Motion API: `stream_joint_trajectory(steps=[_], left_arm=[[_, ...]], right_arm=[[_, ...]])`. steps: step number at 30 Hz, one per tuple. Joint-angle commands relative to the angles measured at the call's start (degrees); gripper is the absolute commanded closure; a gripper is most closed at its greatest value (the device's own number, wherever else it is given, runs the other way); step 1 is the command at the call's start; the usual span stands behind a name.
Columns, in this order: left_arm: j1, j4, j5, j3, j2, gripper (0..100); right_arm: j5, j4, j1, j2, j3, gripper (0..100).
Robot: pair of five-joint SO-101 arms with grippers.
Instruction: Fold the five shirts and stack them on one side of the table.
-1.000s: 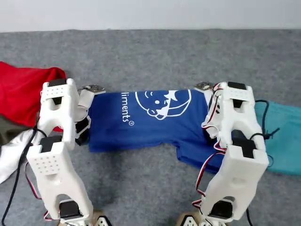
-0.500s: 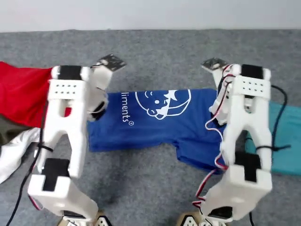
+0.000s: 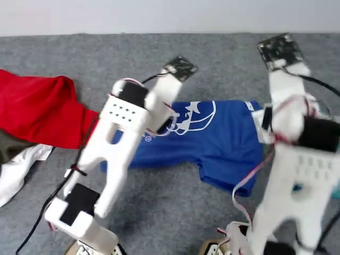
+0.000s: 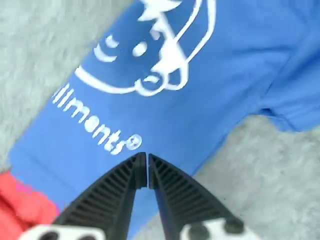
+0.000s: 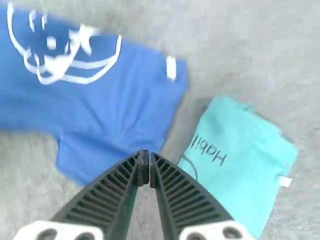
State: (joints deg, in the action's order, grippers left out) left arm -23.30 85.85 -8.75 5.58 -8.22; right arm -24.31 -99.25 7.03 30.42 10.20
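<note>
Blue shirt (image 3: 218,141): lies flat in the middle of the counter (image 3: 175,207), white print facing up. One sleeve sticks out toward the near edge on its right side.
Left claw (image 4: 142,160): fingers pressed together with nothing between them, held above the left part of the blue shirt, close to the printed lettering.
Right claw (image 5: 146,155): fingers pressed together and empty, held over the strip of counter between the blue shirt's sleeve and the teal shirt (image 5: 240,150).
Teal shirt: folded compact at the right edge, just beside the blue shirt, dark print up.
Red shirt (image 3: 37,111): bunched at the left edge, reaching to the blue shirt's left side.
Dark garment (image 3: 10,147): at the left edge, tucked partly under the red shirt.
White shirt (image 3: 16,170): crumpled at the left edge, nearer than the red one.
Counter: covered in grey felt-like cloth.
</note>
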Motion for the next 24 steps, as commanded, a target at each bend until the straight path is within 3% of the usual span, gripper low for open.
stream_joint_trajectory(steps=[1, 9, 14, 18, 24], left_arm=[[-5.63, -1.76, 0.97, 2.07, -3.25, 98], [-19.52, -5.89, 0.97, 7.52, -12.31, 98], [-26.55, -5.71, 0.97, 12.79, -18.9, 96], [-30.59, -1.85, 0.97, 19.12, -25.23, 87], [-32.97, 4.4, 0.79, 32.13, -35.6, 83]], right_arm=[[2.55, 0.75, -0.48, 8.48, 2.81, 98.7], [2.73, 0.4, -9.36, 19.03, 2.81, 98.7], [2.81, 0.4, -11.21, 20.88, 2.55, 98.7], [2.81, 0.4, -11.03, 21.05, 2.55, 98.7], [2.81, 0.4, -10.95, 21.23, 2.46, 98.7]])
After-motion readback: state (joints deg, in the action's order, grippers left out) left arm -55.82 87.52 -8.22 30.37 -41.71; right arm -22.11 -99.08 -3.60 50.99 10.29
